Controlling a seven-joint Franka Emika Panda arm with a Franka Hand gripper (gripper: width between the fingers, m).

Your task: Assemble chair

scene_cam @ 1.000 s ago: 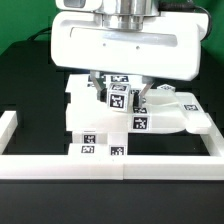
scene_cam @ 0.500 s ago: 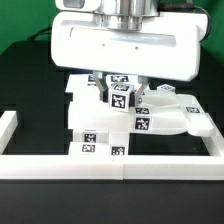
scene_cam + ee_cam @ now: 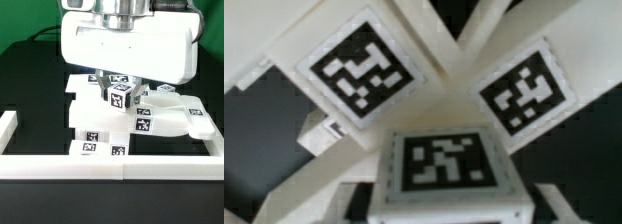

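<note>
- The chair (image 3: pixel 118 130) sits mostly joined together from chunky white pieces on the dark bench (image 3: pixel 30 75), near the front border rail (image 3: pixel 110 165), each piece carrying black-and-white tags.
- One small tagged piece (image 3: pixel 119 97) stands up in the middle of the chair, directly under the arm; flatter pieces spread out toward the exterior view's right.
- The gripper (image 3: pixel 118 90) is clenched on that small piece, fingers pressing its sides; the wrist view is filled with tagged white faces (image 3: pixel 441 165).
- Judged by looks: hard, matte plastic, stiff and light, unlikely to dent, though smooth faces could slip.
- The best hold seems to be across two flat parallel faces, square-on, so the piece cannot twist.
</note>
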